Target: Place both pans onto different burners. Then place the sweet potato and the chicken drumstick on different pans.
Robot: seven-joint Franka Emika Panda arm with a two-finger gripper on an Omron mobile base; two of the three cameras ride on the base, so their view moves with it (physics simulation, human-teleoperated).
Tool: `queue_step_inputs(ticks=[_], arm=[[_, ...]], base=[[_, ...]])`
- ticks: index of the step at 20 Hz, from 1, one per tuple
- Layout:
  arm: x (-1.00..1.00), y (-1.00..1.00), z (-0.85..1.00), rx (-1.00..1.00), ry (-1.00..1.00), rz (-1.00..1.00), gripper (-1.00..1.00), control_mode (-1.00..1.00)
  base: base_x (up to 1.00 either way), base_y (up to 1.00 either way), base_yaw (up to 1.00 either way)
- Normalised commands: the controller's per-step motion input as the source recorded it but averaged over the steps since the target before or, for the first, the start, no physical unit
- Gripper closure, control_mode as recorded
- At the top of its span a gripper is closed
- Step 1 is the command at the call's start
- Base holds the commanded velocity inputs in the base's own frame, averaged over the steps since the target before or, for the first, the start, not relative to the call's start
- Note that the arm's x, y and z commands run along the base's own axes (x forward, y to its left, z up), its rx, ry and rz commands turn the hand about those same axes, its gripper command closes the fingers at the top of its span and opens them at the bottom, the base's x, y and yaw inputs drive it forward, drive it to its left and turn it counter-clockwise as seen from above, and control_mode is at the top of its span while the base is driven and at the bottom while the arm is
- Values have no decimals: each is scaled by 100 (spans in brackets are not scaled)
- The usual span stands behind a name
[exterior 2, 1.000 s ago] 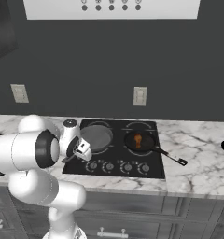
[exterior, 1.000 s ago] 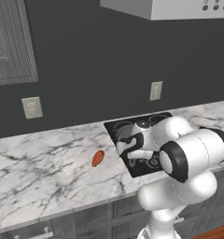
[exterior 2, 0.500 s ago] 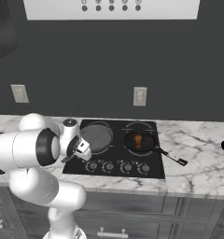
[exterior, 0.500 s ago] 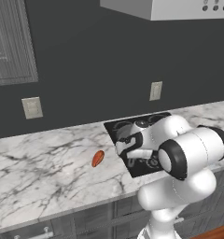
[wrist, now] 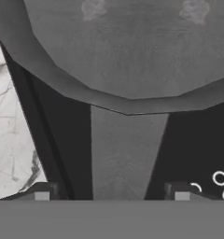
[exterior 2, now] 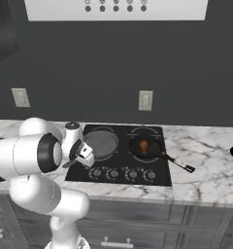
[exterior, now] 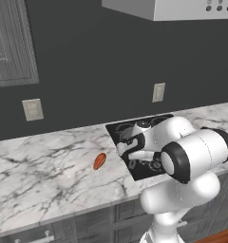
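2 pans on the cooktop, sweet potato out on the counter.

The grey pan sits on the cooktop's rear-left burner, its long grey handle running back between the tool's 2 fingertips, which stand well apart on either side of it without pressing it (seen plainly from the hand). The near-black pan rests on the rear-right burner, just beside the grey one, with the chicken drumstick lying in it and its thin black handle reaching past the cooktop's right edge onto the marble counter. The sweet potato lies alone on the counter, left of the cooktop and apart from it. The tool hangs over the cooktop's front-left corner. Knobs line the cooktop's front edge.
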Motion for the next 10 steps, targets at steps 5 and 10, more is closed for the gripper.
queue_step_inputs(ticks=[5, 10], arm=[[-36, -10, 1, 0, 0, 0, -100, -100], [-49, -1, 41, 0, -9, 3, -100, -100]], base=[[0, 0, 0], [0, 0, 0]])
